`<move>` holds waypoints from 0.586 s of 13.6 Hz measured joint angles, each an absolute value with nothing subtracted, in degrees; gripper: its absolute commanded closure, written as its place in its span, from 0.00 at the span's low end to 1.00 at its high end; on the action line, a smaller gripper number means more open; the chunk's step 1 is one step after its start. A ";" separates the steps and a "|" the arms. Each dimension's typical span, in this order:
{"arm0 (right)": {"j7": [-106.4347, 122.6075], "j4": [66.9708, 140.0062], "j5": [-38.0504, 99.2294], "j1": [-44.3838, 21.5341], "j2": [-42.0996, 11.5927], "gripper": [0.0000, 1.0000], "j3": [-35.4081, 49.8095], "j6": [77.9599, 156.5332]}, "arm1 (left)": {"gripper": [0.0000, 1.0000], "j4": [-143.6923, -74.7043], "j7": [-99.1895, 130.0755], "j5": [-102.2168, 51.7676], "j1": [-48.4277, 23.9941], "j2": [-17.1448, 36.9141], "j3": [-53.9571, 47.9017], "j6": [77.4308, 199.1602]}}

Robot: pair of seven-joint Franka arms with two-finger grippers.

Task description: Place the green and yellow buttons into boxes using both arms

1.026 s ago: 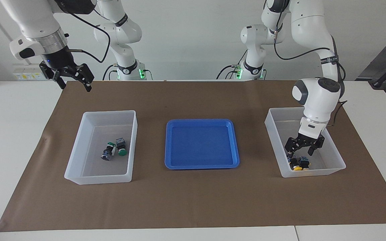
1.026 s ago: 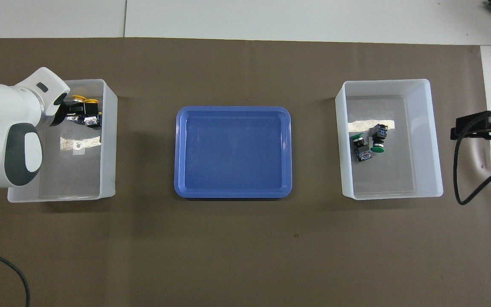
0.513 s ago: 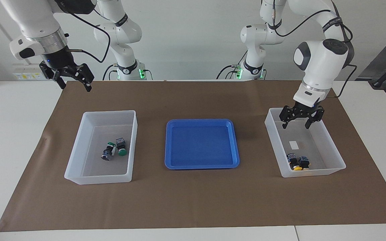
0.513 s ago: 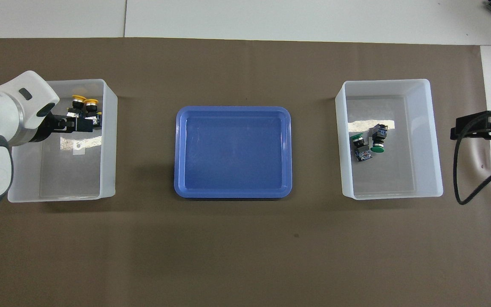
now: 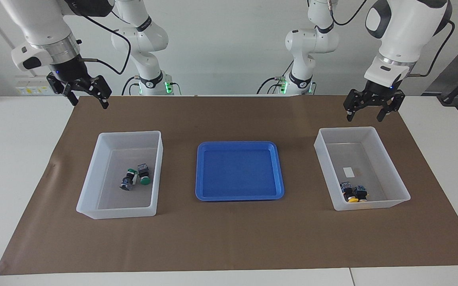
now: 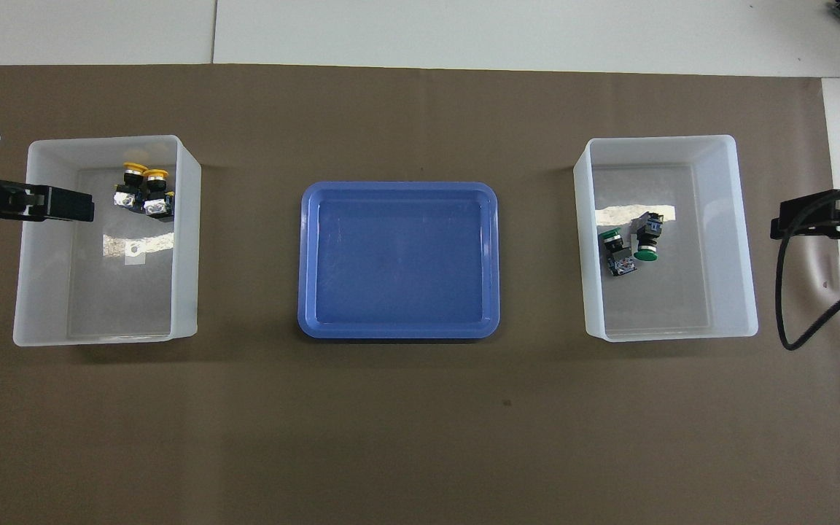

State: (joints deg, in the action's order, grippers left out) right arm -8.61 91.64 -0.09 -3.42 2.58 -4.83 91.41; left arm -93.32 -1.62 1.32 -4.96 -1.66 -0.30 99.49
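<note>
Two yellow-capped push buttons lie together in the translucent white plastic bin below the raised left hand, fingers spread and empty. Two green-capped push buttons lie in the matching bin below the waiting right hand, also spread and empty.

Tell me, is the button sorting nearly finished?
It looks finished. Both green buttons lie in one box, both yellow buttons in the other box, and the blue tray holds nothing. The left gripper and right gripper hang open and empty-handed.
</note>
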 measured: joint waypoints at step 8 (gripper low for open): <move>-8.61 91.64 -0.09 -3.42 2.58 0.00 -4.83 91.41 | 0.00 -91.62 -2.46 1.33 -4.92 -2.15 0.06 90.88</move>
State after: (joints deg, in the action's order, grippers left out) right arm -8.61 91.64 -0.09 -3.42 2.58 -4.83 91.41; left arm -91.62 -2.46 1.33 -4.92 -2.15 0.06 90.88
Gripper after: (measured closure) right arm 0.000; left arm 0.000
